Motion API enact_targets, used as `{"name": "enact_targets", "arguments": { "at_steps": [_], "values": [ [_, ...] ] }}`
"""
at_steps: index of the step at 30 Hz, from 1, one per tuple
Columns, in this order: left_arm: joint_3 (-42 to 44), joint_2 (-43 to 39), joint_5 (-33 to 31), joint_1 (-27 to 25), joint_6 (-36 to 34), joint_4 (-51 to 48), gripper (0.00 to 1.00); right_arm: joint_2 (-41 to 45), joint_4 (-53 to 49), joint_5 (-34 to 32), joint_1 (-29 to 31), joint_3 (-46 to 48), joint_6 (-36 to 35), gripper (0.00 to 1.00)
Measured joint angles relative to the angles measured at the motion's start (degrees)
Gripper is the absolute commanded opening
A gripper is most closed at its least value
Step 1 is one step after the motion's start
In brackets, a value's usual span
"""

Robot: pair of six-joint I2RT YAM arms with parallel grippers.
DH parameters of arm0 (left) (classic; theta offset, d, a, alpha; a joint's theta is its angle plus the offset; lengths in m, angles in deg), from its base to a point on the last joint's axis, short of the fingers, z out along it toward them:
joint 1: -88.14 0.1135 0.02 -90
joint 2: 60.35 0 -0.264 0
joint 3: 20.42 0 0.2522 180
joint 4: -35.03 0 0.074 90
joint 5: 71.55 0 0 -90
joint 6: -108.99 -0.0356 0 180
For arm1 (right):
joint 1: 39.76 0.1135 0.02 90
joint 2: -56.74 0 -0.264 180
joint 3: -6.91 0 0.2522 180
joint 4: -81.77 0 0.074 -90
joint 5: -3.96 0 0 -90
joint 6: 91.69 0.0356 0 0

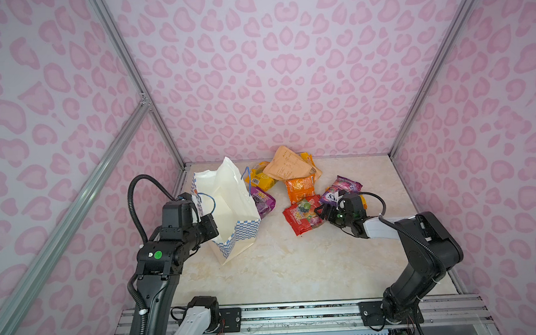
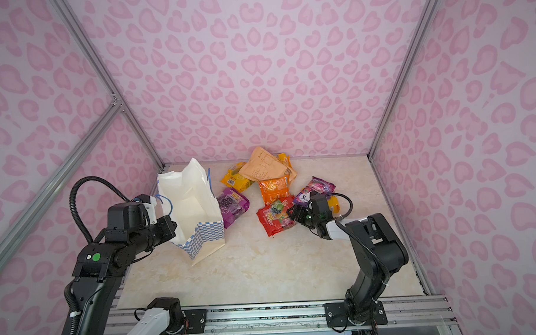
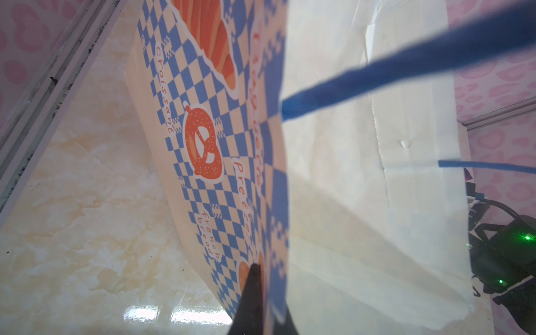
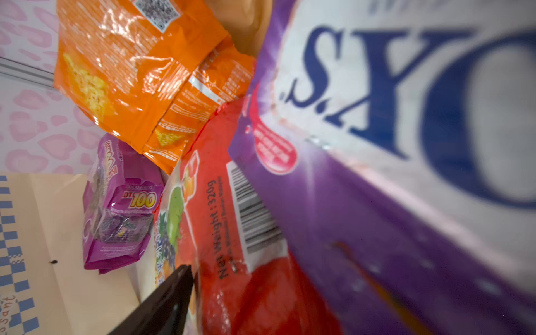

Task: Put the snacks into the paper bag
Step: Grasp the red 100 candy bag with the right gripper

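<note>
My right hand (image 1: 319, 210) is spread apart at the edge of the red packet (image 1: 300, 215) on the worktop (image 1: 294, 265). My left hand (image 1: 213, 227) pinches the paper bag (image 1: 231, 206) open. Next I must squeeze, lift, and carry it over.

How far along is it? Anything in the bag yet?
Done: nothing; the paper bag looks empty inside, as far as it shows. In hand: the left gripper pinches the bag's rim, holding it open; the right gripper straddles an edge of the red packet. Left: every packet, including the tan pouch and purple FOX'S packet, lies on the table.
</note>
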Motion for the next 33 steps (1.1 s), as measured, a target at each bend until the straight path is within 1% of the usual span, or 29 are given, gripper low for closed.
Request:
{"name": "enact_targets", "arguments": {
  "at_steps": [1, 4, 7, 8, 9, 12, 15, 18, 21, 24, 30, 33],
  "values": [
    [0.1, -0.3, 0.0, 0.0, 0.0, 0.5, 0.04, -0.4, 0.8, 0.5, 0.5, 0.0, 0.6, 0.79],
    [0.5, -0.7, 0.0, 0.0, -0.2, 1.8, 0.04, -1.1, 1.7, 0.9, 1.5, -0.3, 1.6, 0.69],
    [0.5, -0.9, 0.0, 0.0, -0.2, 2.1, 0.04, -1.8, 2.3, 0.9, 2.0, -0.3, 2.3, 0.55],
    [0.5, -1.0, 0.0, 0.0, -0.2, 2.1, 0.04, -2.1, 2.6, 0.9, 2.1, -0.4, 2.3, 0.52],
    [0.5, -1.2, 0.0, 0.0, -0.2, 2.1, 0.04, -2.6, 3.3, 0.9, 2.3, -0.6, 2.4, 0.46],
    [0.7, -2.1, 0.0, 0.0, -0.4, 2.1, 0.04, -4.4, 6.2, 1.2, 2.6, -1.1, 2.5, 0.33],
    [1.0, -2.6, -0.1, 0.0, -0.4, 2.0, 0.04, -6.0, 9.2, 2.0, 2.8, -1.2, 3.3, 0.29],
    [1.0, -2.6, -0.4, 0.0, -0.4, 1.9, 0.04, -5.2, 10.3, 1.7, 2.9, -0.5, 3.4, 0.27],
    [1.0, -2.4, -0.4, 0.0, -0.4, 1.9, 0.04, -1.2, 8.7, 1.2, 3.0, 0.5, 3.3, 0.23],
    [1.0, -2.3, -0.4, 0.0, -0.4, 1.8, 0.04, 5.1, 5.0, 0.5, 3.4, 0.5, 2.5, 0.16],
    [0.8, -1.5, 0.2, 0.0, -0.4, 0.7, 0.04, 20.0, -8.1, -4.4, 7.3, -4.0, -3.0, 0.01],
    [0.3, -0.8, 1.1, 0.0, -0.4, 0.4, 0.04, 26.3, -14.0, -6.8, 8.9, -7.3, -5.4, 0.0]
  ]
}}
